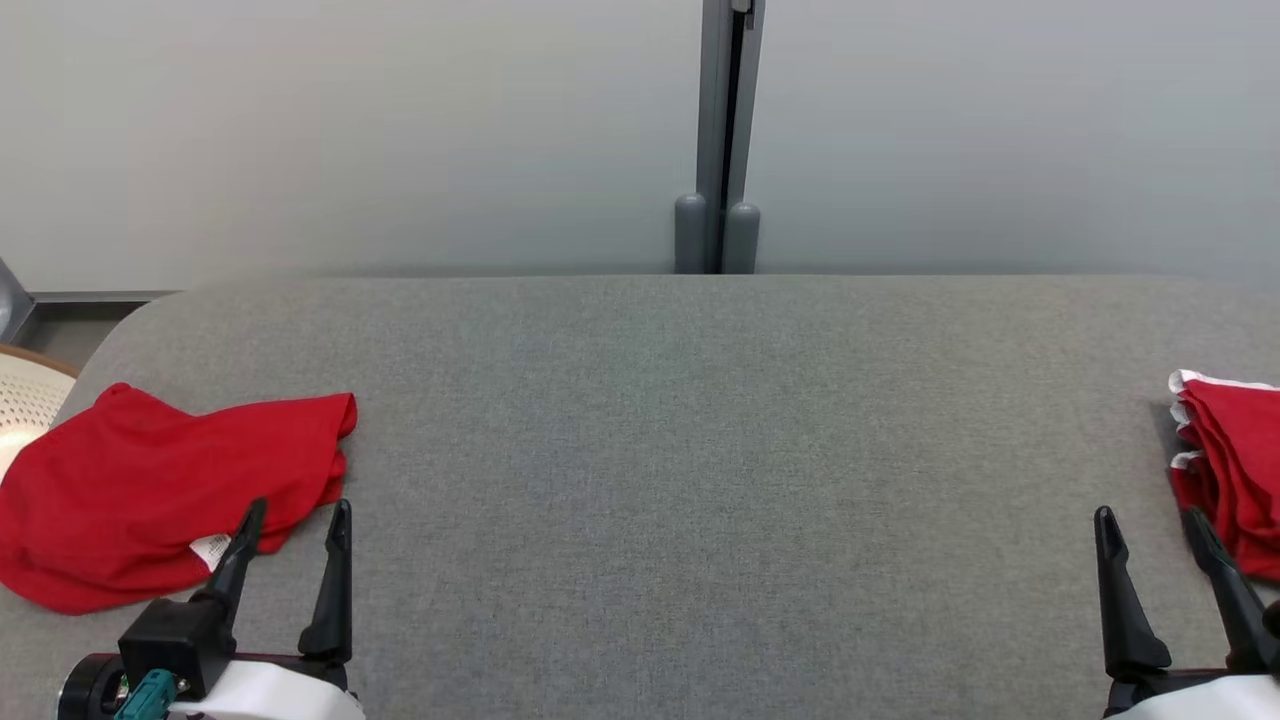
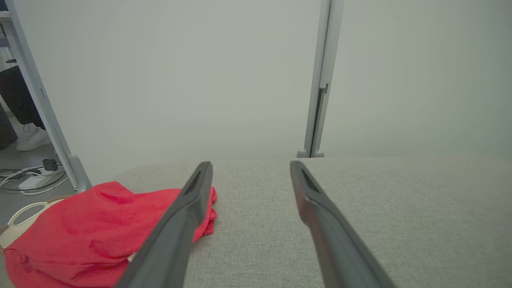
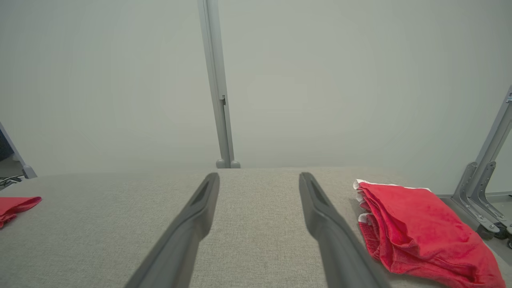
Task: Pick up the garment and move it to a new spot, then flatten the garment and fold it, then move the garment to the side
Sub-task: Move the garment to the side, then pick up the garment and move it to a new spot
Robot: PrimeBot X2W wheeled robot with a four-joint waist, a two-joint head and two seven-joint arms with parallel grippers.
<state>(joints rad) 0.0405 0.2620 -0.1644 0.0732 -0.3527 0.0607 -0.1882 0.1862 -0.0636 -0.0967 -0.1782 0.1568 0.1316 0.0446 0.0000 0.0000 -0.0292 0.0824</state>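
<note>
Left pincer (image 1: 293, 545) partly hides red garment (image 1: 150, 490) edge.

- We see a grey fabric surface (image 1: 660, 450).
- At eight o'clock lies a crumpled red garment (image 1: 150, 500).
- At three o'clock, a folded red garment (image 1: 1235, 470), white-edged.

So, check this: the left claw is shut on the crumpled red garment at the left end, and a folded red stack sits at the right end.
Wrong on the claw: the left claw stands open, nothing between its fingers, as the left wrist view shows. The crumpled red garment and the folded red stack lie where you say.
</note>
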